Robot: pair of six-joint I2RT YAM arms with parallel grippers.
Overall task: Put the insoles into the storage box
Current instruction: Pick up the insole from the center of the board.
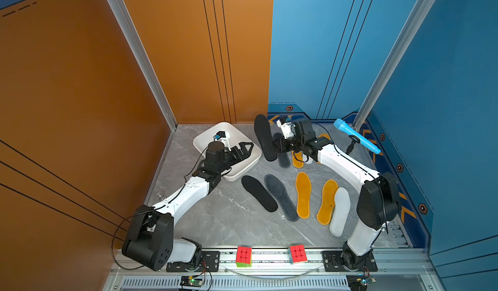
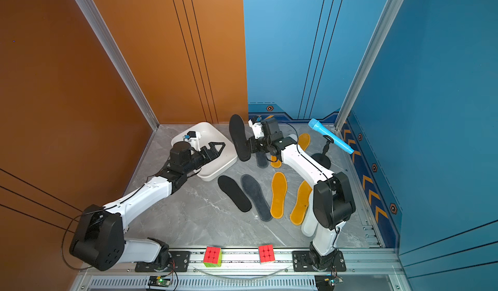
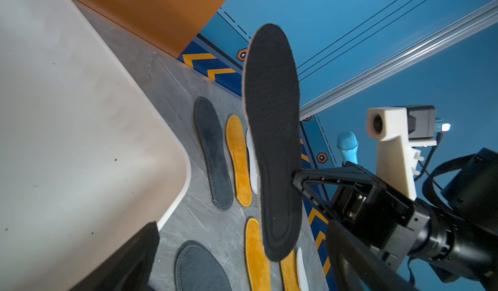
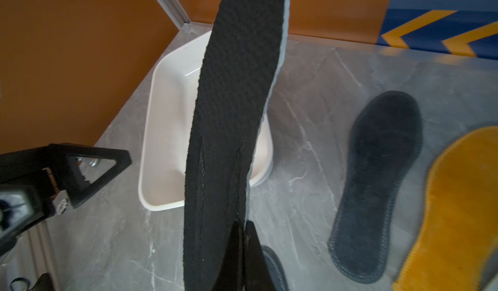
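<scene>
Pinching a black insole [image 1: 265, 138] between tightly closed jaws, the right gripper [image 1: 275, 145] holds it tilted up off the table [image 1: 229, 222] near the back edge, just beside the storage box [image 1: 204, 138] in the back left corner. The left gripper [image 1: 244, 150] hangs over the box, jaws spread wide, holding nothing. A second black insole [image 1: 258, 194], a dark grey insole [image 1: 281, 196] and an orange-yellow insole [image 1: 303, 195] lie flat mid-table.

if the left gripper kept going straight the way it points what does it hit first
Probably the black insole held by the right gripper, just past the storage box rim; depth is unclear.
</scene>
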